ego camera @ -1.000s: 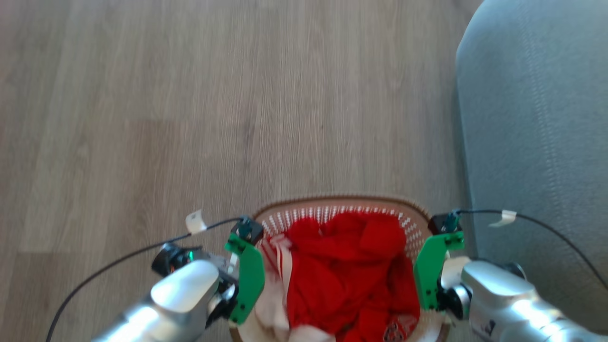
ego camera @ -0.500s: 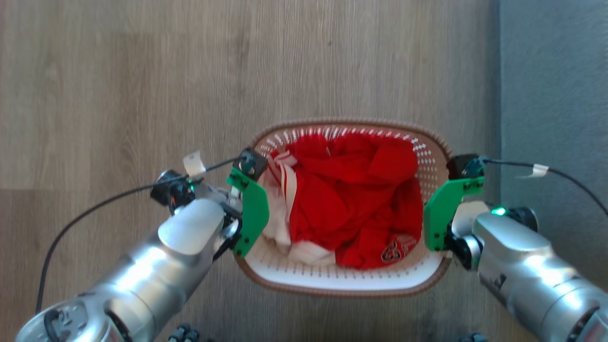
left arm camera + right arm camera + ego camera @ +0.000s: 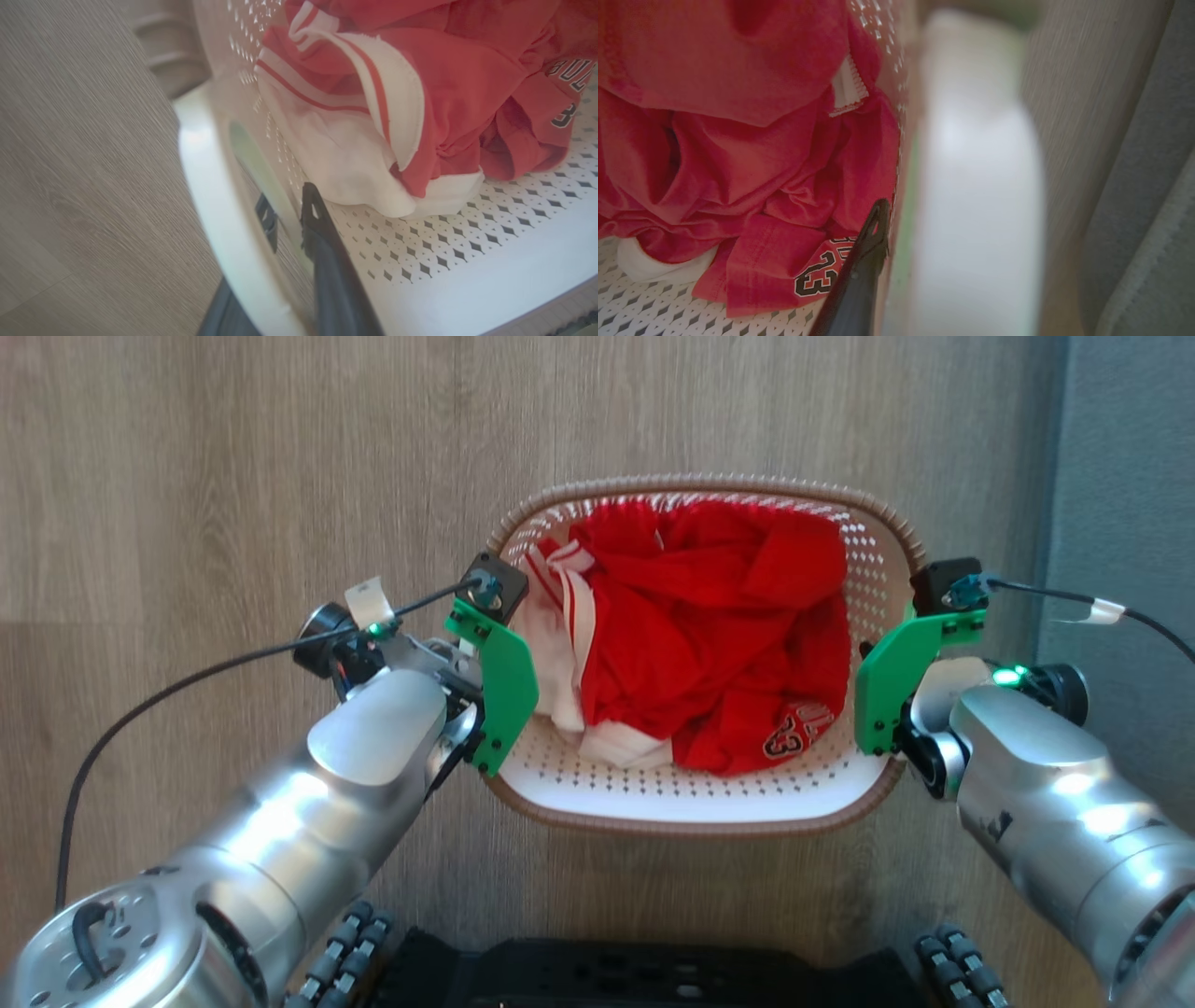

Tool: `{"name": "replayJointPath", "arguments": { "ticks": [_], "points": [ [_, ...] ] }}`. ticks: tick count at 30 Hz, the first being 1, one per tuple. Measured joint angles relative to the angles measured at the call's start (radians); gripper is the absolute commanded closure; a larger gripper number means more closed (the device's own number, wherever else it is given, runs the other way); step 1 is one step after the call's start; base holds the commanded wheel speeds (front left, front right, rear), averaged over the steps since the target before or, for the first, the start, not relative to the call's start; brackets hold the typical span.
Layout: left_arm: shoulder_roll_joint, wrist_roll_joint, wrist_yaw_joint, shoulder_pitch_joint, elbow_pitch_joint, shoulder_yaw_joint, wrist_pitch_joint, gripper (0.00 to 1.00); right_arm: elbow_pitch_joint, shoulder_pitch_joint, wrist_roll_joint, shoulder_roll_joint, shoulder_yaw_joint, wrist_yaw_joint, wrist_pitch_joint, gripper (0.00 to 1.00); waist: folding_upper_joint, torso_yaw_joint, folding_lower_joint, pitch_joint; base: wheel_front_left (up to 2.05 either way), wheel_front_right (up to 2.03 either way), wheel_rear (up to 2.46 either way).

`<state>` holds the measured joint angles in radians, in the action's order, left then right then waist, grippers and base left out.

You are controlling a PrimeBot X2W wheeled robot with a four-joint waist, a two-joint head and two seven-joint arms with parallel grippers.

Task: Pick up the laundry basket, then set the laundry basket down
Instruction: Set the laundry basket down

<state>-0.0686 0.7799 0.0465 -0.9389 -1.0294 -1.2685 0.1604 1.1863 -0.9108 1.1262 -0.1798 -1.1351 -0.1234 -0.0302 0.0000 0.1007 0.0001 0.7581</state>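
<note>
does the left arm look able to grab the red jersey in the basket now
Probably not yet. The left gripper has its jaws closed on the laundry basket, one finger inside its wall, one outside. The red jersey lies beside it, but reaching means releasing the basket.

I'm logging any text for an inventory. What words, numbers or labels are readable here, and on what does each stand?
"23": black, white-edged numerals on the red shirt lying in the laundry basket.
"BUL": arched letters above the number on that shirt; the rest runs out of the left wrist view.
Dark mark on the right forearm: too small to read.
</note>
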Motion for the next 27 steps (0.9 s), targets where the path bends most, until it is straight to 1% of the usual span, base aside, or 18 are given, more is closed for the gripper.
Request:
{"name": "replayJointPath", "arguments": {
  "ticks": [5, 14, 27],
  "points": [
    [0.0, 0.008, -0.03, -0.026, 0.011, 0.0, -0.035, 1.0, 0.022, -0.035, -0.01, 0.0, -0.003, 0.0, -0.044, 1.0, 0.0, 0.013, 0.0, 0.052, 0.0, 0.0, 0.0],
    [0.001, -0.024, -0.031, -0.051, 0.013, 0.001, -0.048, 1.0, 0.051, -0.062, -0.007, 0.011, -0.002, 0.0, -0.065, 1.0, 0.0, 0.017, 0.0, 0.11, 0.0, 0.0, 0.0],
    [0.001, -0.031, -0.031, -0.051, 0.017, 0.004, -0.049, 1.0, 0.063, -0.067, 0.003, 0.013, -0.003, 0.0, -0.063, 1.0, 0.0, 0.02, -0.0001, 0.12, 0.0, 0.0, 0.0]
  ]
}}
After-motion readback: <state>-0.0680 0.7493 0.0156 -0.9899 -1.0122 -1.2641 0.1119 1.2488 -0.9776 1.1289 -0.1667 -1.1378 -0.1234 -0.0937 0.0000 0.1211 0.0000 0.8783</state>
